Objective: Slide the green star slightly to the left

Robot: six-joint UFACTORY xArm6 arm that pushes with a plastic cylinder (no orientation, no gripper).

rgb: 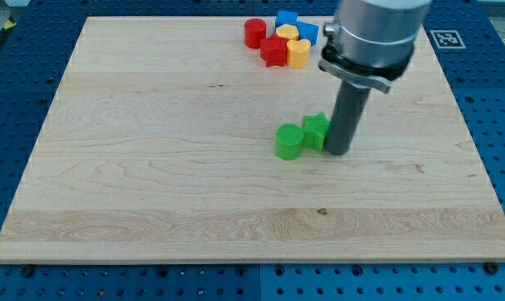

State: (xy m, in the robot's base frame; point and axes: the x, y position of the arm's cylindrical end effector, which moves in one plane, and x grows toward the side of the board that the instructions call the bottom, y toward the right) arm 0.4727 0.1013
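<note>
The green star (316, 130) lies a little right of the board's middle. A green cylinder (289, 142) stands against its lower left side. My tip (339, 151) is down on the board right beside the star's right edge, touching it or nearly so. The dark rod rises from there to the grey arm body at the view's top right.
A cluster sits at the view's top: a red cylinder (254, 33), a red star (274, 51), two yellow blocks (298, 53) (286, 33) and two blue blocks (286, 18) (307, 32). The wooden board (152, 167) lies on a blue perforated table.
</note>
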